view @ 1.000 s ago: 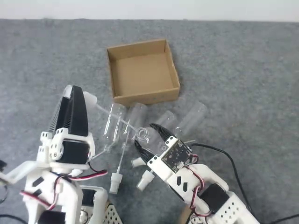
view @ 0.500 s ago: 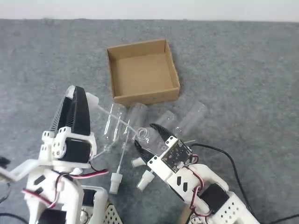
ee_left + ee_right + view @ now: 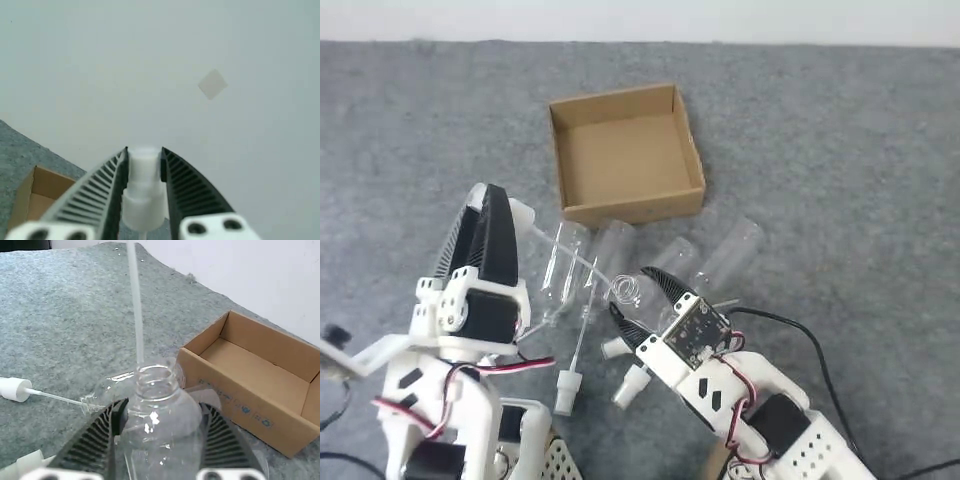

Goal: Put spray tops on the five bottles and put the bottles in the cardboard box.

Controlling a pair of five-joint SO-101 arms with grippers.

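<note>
My left tool (image 3: pixel 144 154) is closed tight on a white spray top (image 3: pixel 144 200); my right tool (image 3: pixel 161 412) is clamped round the shoulder of a clear bottle (image 3: pixel 156 382), neck up, near the cardboard box (image 3: pixel 235 400). I judge the bottle light, thin-walled and slippery, easy to squash, so the shoulder below the neck is the place to hold; the top looks stiff, its tube (image 3: pixel 135 305) thin and bendy. The right wrist view shows the tube's end at the bottle's mouth, which the high view leaves unclear; the high view gives me four more bottles (image 3: pixel 565 265) lying on the bench (image 3: pixel 840 150) near the box, and loose tops (image 3: pixel 567 385) near my right tool.
</note>
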